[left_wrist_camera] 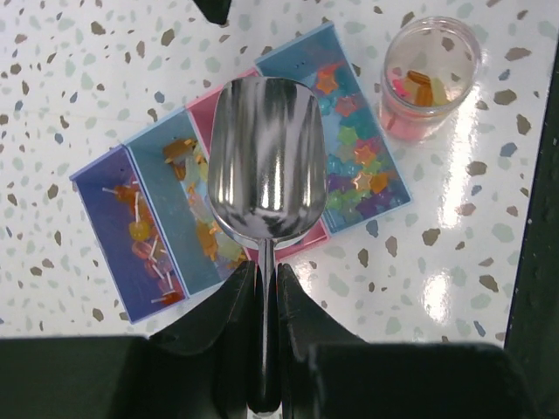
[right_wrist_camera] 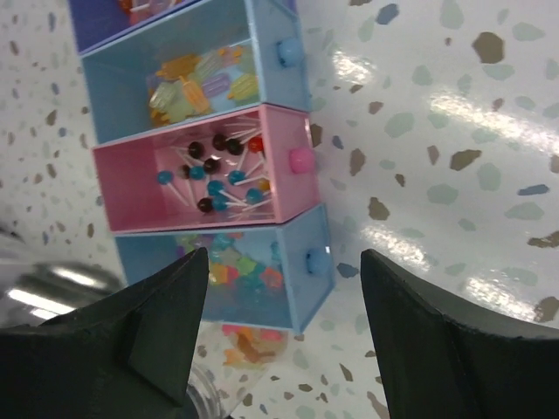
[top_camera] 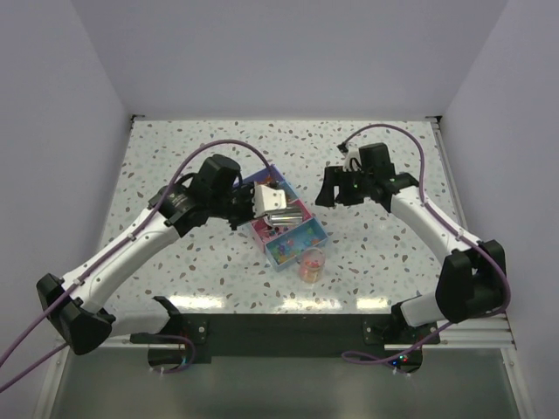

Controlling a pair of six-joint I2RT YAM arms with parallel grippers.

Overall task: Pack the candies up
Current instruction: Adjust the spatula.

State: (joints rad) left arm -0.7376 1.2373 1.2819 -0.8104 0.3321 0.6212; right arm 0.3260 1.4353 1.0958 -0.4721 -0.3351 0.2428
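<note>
A tray of four small drawers [top_camera: 307,234] lies mid-table, holding the candies [left_wrist_camera: 358,166] as mixed coloured sweets. More candies sit in a clear plastic cup [top_camera: 311,263] just in front of the tray, also seen as the cup [left_wrist_camera: 430,77]. My left gripper [left_wrist_camera: 265,266] is shut on the thin handle of a shiny metal scoop [left_wrist_camera: 266,157], whose empty bowl hovers over the pink drawer. My right gripper [right_wrist_camera: 284,257] stands open above the bare table to the right of the tray, holding nothing. In the top view the right gripper [top_camera: 333,192] is right of the tray.
The pink drawer [right_wrist_camera: 297,161] holds small lollipops, and the purple drawer [left_wrist_camera: 105,227] holds stick sweets. White walls close the speckled table [top_camera: 393,253] at the back and both sides. The scoop's edge [right_wrist_camera: 52,288] shows at the left of the right wrist view.
</note>
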